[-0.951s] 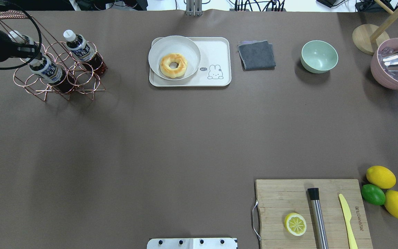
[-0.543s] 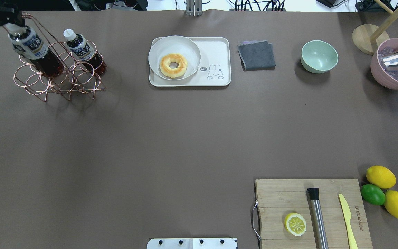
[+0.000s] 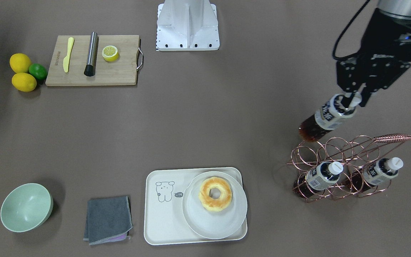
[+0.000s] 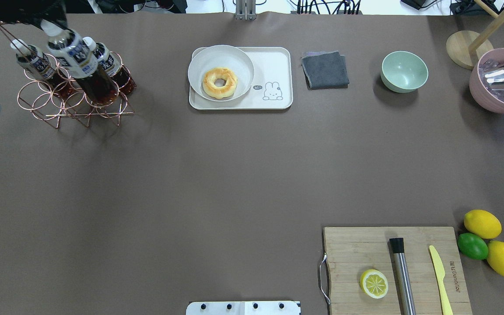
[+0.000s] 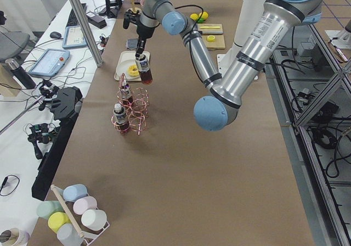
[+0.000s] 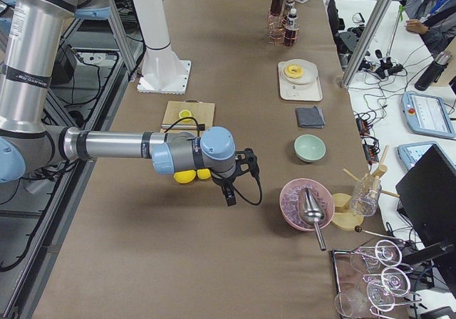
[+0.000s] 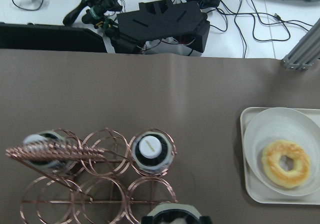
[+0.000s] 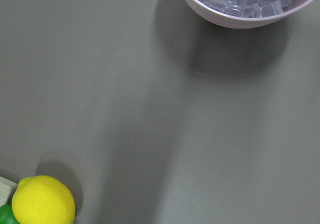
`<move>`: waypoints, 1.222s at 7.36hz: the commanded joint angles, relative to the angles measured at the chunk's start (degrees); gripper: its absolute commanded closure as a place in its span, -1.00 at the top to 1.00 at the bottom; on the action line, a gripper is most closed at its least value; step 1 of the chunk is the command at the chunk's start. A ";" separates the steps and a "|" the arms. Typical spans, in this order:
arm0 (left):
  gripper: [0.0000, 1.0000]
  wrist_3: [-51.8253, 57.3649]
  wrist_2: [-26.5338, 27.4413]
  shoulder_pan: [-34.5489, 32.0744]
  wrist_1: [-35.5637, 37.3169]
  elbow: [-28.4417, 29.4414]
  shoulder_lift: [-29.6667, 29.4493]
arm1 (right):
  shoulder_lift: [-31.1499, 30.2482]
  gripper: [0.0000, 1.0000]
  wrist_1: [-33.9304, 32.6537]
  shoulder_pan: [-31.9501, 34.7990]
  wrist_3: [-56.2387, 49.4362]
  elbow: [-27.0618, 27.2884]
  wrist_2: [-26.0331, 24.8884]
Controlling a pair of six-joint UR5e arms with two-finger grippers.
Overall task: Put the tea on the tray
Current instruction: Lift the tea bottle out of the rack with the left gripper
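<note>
The left gripper [image 3: 350, 101] is pinched on the white cap of the tea [image 3: 324, 120]. The bottle hangs below it in the air, out of the rack [image 3: 337, 150] but near it, and well apart from the tray [image 3: 162, 217]. Whether it hangs over the rack or just beside it I cannot tell, since the views disagree. Two more bottles [image 3: 320, 177] sit in the rack's rings. The pick looks done, and I judge that the carry across the table, the set-down and the release are left. A plate [image 3: 223, 221] with a donut [image 3: 215, 194] fills much of the tray, so the bare part beside the bear drawing seems the only room on it for the bottle. The overhead view cuts the gripper off at its top edge. The left wrist view catches only a blurred sliver of the cap at its bottom edge, so how firmly the fingers sit cannot be judged. The right gripper [image 6: 229, 194] shows large in the right side view, near the lemons [image 6: 187, 176]. It is spread wide, and its wrist view shows none of its fingers.
</note>
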 commanded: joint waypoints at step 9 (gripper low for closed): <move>-1.00 -36.87 20.76 37.15 9.60 12.95 -21.09 | -0.27 1.00 0.04 -0.11 -0.02 -0.19 0.09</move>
